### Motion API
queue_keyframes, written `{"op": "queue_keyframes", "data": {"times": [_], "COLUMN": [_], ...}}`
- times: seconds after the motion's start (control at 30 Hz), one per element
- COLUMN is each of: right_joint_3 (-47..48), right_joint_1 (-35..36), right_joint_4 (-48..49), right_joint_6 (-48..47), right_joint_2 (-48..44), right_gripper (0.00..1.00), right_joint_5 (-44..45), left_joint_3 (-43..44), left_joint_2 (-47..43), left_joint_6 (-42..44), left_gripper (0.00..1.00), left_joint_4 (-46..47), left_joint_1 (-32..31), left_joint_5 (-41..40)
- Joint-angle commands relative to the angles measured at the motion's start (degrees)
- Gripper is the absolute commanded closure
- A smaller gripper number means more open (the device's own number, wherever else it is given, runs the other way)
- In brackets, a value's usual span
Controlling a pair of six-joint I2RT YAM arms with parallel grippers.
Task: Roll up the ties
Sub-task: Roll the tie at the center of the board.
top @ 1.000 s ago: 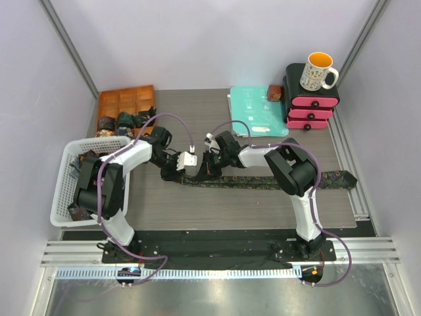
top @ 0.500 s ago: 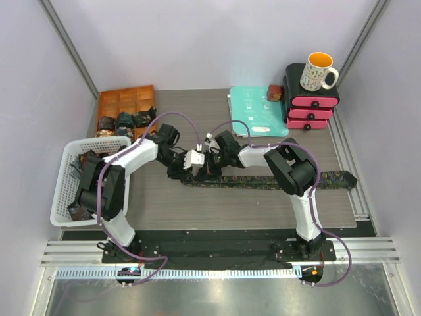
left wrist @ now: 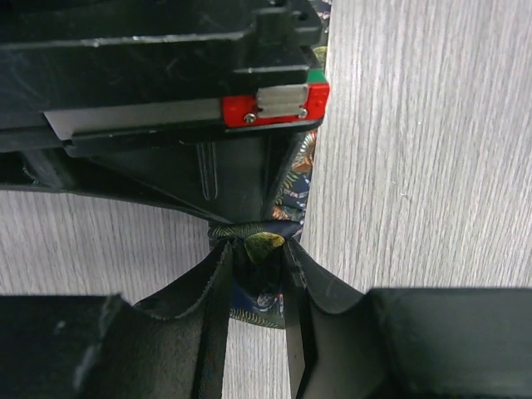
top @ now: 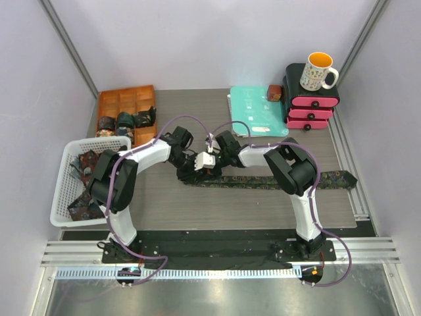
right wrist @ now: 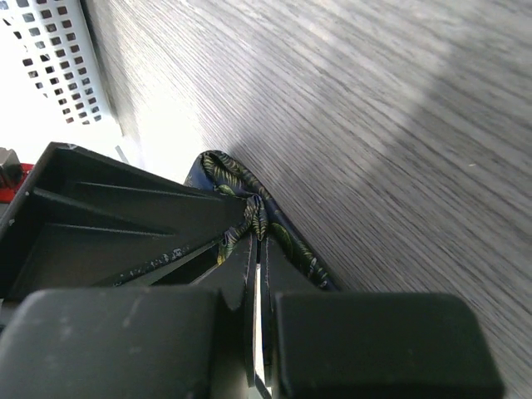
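Tie [top: 276, 180] is lying flat across table [top: 164, 204], with right gripper [right wrist: 258, 237] pinching tight on its folded end, likely anchoring the roll's core, while left gripper [left wrist: 258, 249] is straddling that fold, fingers [left wrist: 208, 299] flanking fabric closely — can't tell if they're gripping it.

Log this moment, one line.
step: tie roll start | left gripper: on tie's folded end | right gripper: pinching same end | rest: flat on table

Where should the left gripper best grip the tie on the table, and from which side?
Probably the folded left end of the tie, beside where the right gripper pinches it, approached from the left across its narrow width: only there is fabric raised; the rest lies flat.
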Motion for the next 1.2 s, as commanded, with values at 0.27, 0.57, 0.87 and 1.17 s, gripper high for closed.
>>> {"op": "queue_keyframes", "data": {"times": [0.27,0.57,0.87,1.17], "right_joint_3": [-0.3,-0.1,0.3,0.5], "right_joint_1": [-2.7,-3.5,-2.3,-0.9], "right_joint_4": [2.1,1.0,3.0,6.0], "right_joint_6": [5.4,5.7,6.6,8.2], "right_joint_2": [-3.8,-5.5,-3.5,-0.8], "right_gripper": [0.85,0.73,0.64,0.64], "right_joint_5": [-2.4,-3.4,-2.5,-1.8], "left_joint_3": [2.6,3.2,3.9,4.2], "left_joint_2": [3.7,4.4,5.0,5.3], "left_joint_6": [-2.1,-1.9,-1.9,-1.7], "left_gripper": [0.71,0.72,0.71,0.71], "left_joint_4": [1.5,1.0,0.6,0.3], "left_joint_1": [-1.8,-1.9,-2.0,-2.0], "left_joint_5": [-6.4,-6.9,-7.0,-7.0]}}
